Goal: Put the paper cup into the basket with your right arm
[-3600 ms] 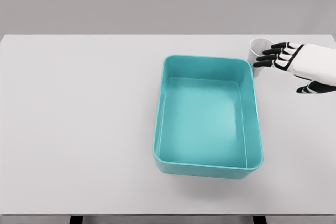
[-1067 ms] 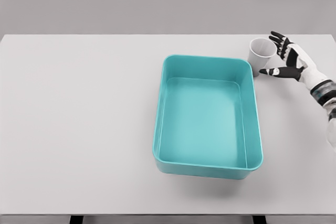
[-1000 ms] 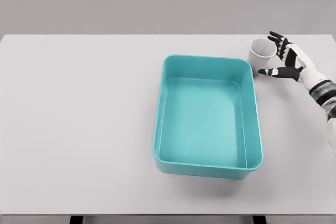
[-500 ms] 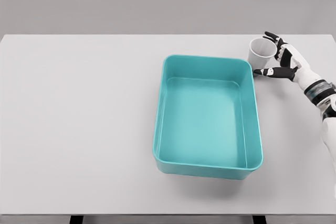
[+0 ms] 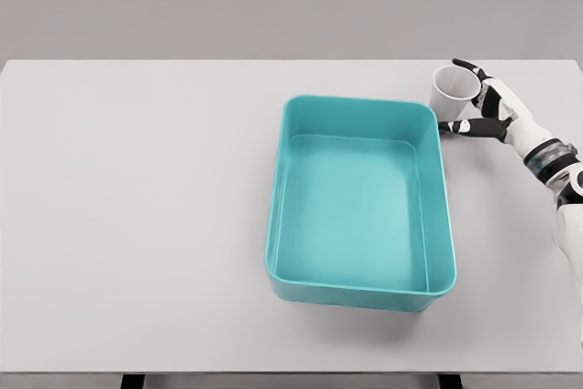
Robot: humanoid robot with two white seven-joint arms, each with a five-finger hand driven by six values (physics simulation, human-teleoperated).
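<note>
Wide white table [image 5: 137, 207], seen from the head camera against a grey backdrop. Teal basket [image 5: 362, 202] at centre-right, long side running away from the camera, nothing inside. Right arm [image 5: 565, 198] in from the right edge, white links and a dark wrist band, reaching up and left toward the table's far right corner. Right hand [image 5: 487, 105] cupped at the cup's right flank, fingers [image 5: 467, 66] curved round the far side near the rim, thumb [image 5: 454, 126] stretched under the near side; spread apart, not clamped, contact hard to judge. Cup [image 5: 453, 91] upright on the table, white, mouth open to the camera, just beside the basket's far right corner, outside it. No left arm anywhere in view. Step in hand, by the look of it: closing the grasp, with lift and transfer not yet begun. Next call: gentle squeeze so thin paper does not crumple or tip, then a lift high enough to clear the basket wall, a short carry left, and release over the floor.
</note>
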